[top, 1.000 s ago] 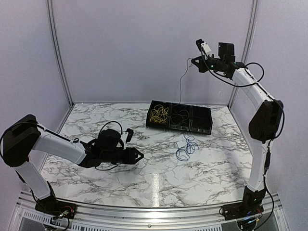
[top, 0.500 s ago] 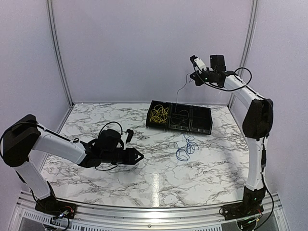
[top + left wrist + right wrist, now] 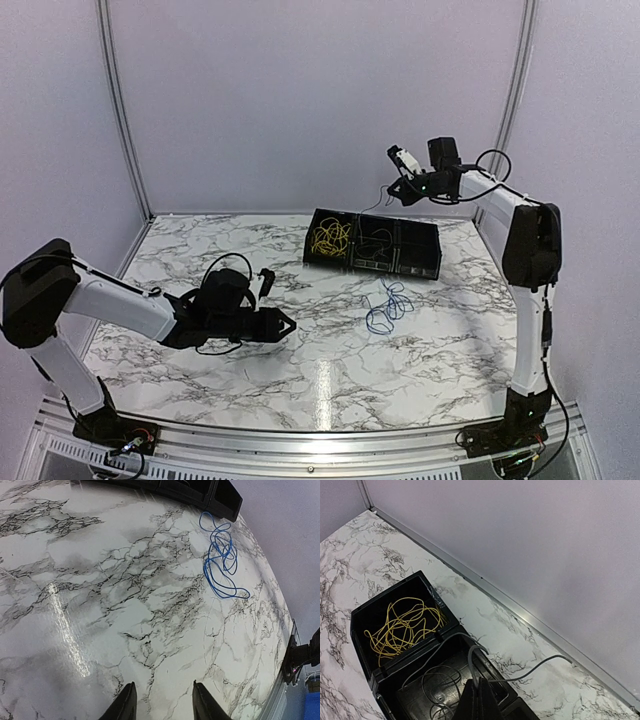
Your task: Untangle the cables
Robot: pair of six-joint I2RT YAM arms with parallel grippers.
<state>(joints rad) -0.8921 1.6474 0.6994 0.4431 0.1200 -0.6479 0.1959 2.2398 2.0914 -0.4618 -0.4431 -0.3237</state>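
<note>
**Right arm has the black cable up, left arm holding nothing**

Top camera first. The right gripper (image 3: 393, 188) is high in the air behind the tray (image 3: 420, 272), jaws pinched fully together on the black cable (image 3: 375, 241). A thin strand runs down from the jaws into the tray's middle compartment, where the rest of it sits. The yellow cable (image 3: 330, 237) is a loose heap in the end compartment, below those jaws and off to their side. The left gripper (image 3: 283, 322) hangs low over the table (image 3: 180, 250), jaws part-way open with nothing in them. The blue cable (image 3: 388, 305) lies on the marble ahead of them, well apart, just in front of the tray.

Left wrist camera: the two fingers (image 3: 125, 707) stand apart with only bare marble between them. The blue tangle is far ahead and to the right, near the tray corner.

Right wrist camera: the fingertips are pressed together on the black cable. It loops up from them and drops into the compartment right underneath, next to the yellow one.
</note>
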